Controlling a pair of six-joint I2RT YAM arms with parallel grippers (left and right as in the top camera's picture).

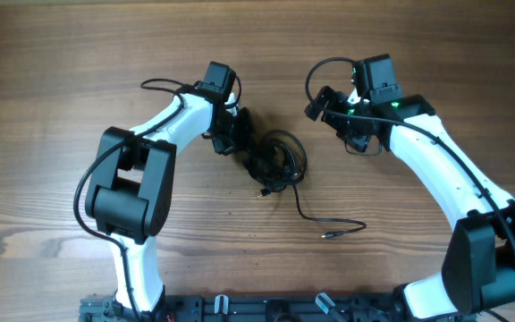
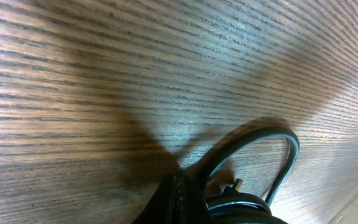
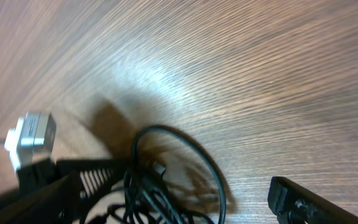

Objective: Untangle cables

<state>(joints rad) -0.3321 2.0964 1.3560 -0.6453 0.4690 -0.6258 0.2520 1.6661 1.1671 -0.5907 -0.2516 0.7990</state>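
The cables [image 1: 274,163] sit knotted mid-frame on the bench [image 1: 52,80]. The left tool [image 1: 232,134] pinches their left edge. The right tool [image 1: 323,104] is wide apart, holding nothing. Next, I think, it should grab the cables and pull gently.

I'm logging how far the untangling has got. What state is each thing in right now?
cables: tangled in one bunch, lying flat.
loose strand: trails out of the bunch, plug end free.
left gripper: shut, apparently on the edge of the cables.
right gripper: open, holding nothing, apart from the cables.
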